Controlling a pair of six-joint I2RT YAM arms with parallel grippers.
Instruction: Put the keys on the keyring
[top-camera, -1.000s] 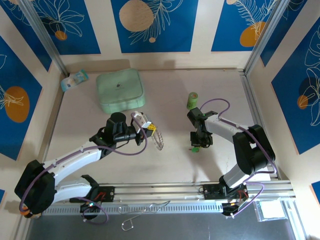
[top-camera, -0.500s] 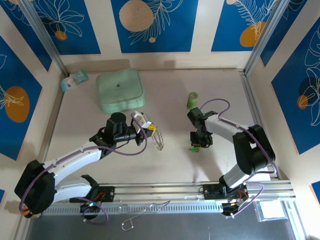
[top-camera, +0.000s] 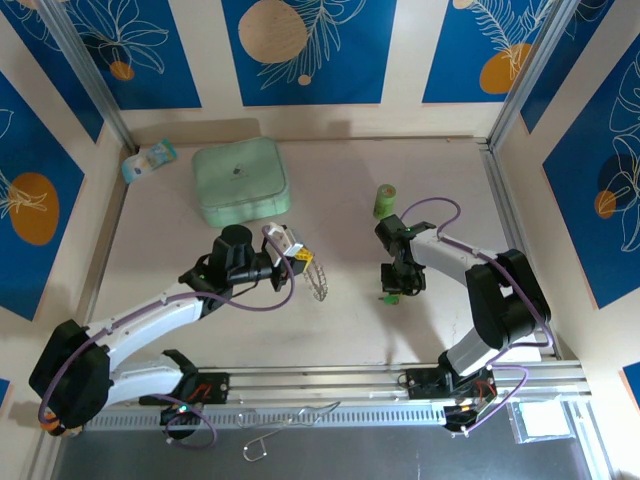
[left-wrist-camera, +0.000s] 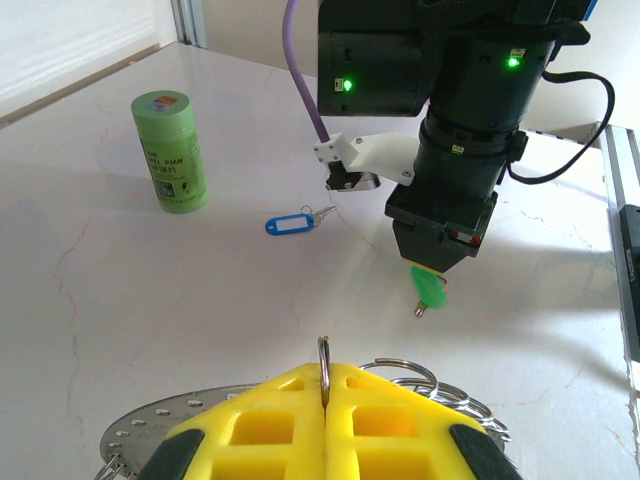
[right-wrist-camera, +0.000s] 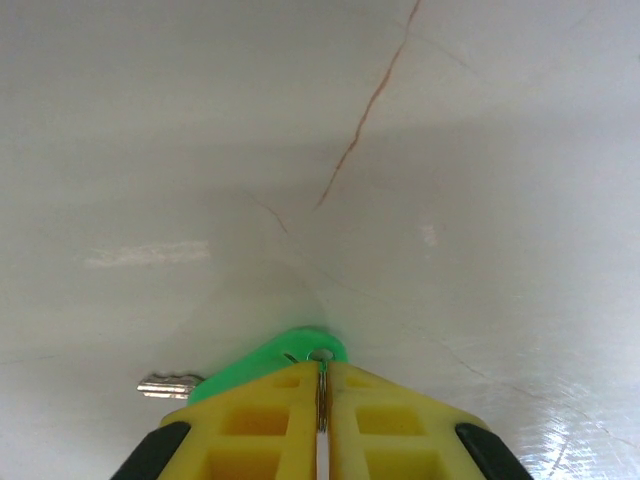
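Keys of two colours are seen on the left wrist view. The blue key (left-wrist-camera: 291, 225) is made up of a flat blue plastic tag joined to a short silvery shaft, and it is laid flat on the pale, crack-veined desk (left-wrist-camera: 150, 300), between the green cylinder (left-wrist-camera: 170, 151) and the right pincer (left-wrist-camera: 431, 272). The green key (left-wrist-camera: 431, 290) is seen beneath that pincer, its green tag pointing down and a small silvery tip showing at the bottom; whether the tip meets the desk cannot be told. On the right wrist view the yellow pads (right-wrist-camera: 380, 420) of the right pincer (right-wrist-camera: 321, 388) stand slightly apart around the thin metal loop at the tag's end, with the green tag bulging out past them and the silvery shaft sticking out to the left.

The keyring (left-wrist-camera: 140, 437) is shown as a pale metal plate with a row of small holes along its rim and several wire loops bunched at its side. It is held by the left pincer (left-wrist-camera: 323, 388), whose yellow pads are closed on one upright wire loop. From above, the keyring (top-camera: 316, 279) is seen just beyond the left pincer (top-camera: 303, 262), well apart from the right pincer (top-camera: 392, 293) and from the mint-green case (top-camera: 240, 181).
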